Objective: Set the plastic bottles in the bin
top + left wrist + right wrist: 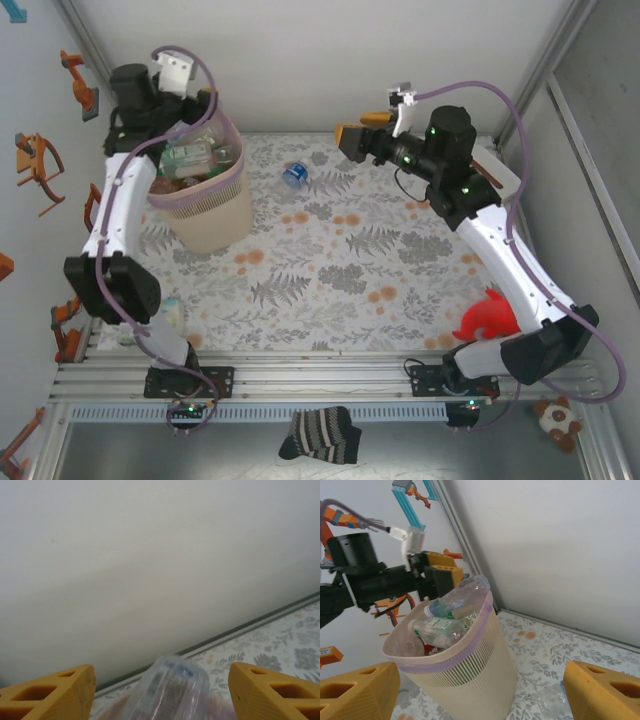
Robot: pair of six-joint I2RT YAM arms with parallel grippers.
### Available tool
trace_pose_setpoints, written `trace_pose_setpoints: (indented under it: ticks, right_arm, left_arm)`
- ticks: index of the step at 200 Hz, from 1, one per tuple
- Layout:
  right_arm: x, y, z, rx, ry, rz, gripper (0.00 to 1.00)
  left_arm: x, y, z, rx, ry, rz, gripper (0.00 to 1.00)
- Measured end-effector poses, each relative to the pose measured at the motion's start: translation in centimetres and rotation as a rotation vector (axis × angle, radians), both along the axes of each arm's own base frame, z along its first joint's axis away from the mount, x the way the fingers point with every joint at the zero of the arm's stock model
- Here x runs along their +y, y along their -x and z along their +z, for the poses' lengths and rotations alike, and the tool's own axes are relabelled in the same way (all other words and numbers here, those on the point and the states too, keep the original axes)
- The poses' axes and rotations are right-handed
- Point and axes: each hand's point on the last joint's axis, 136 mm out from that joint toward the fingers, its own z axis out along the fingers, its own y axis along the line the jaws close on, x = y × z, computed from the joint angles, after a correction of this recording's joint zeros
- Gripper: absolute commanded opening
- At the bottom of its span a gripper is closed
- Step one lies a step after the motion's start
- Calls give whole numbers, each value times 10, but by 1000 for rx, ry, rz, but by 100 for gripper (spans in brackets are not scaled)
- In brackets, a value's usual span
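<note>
The counter (330, 270) is covered in a print of grey ferns and orange blooms. Behind it stands a plain white wall (330, 60); left of it, a pale wall (28, 100) with orange robot-arm stickers (38, 168). Aluminium rails (320, 372) line its near edge.

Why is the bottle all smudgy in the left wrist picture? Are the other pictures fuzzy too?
Left wrist view: the clear bottle is smeared and sits very close to the lens. Right wrist view: the bin and the bottles inside look sharp. Top external view: even light, crisp, no strong glare.
</note>
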Motion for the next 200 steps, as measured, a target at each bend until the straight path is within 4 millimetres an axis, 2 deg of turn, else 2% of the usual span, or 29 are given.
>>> trace_pose_setpoints:
  ticks: [18,33,58,80,104,133,200]
  right_arm:
    - [-2,1,-2,3,2,-10,84]
    - [-4,1,-2,2,2,-18,84]
    - [-6,4,-1,-1,1,-21,84]
    - [-6,5,0,-3,0,-22,84]
    - [-7,5,1,-4,0,-25,84]
    - [-7,5,-1,-2,1,-26,84]
    - [-7,6,-5,14,-3,-26,84]
  left_arm:
    - [-13,-23,-9,-14,-34,54,78]
    - [-15,-38,-12,-29,-60,107,80]
    - [-2,-58,-11,-61,-110,227,80]
    - [12,-67,-5,-80,-150,312,78]
    - [22,-67,-5,-70,-194,366,76]
    - [25,-63,-9,-48,-233,380,73]
    - [29,-40,-36,90,-311,333,66]
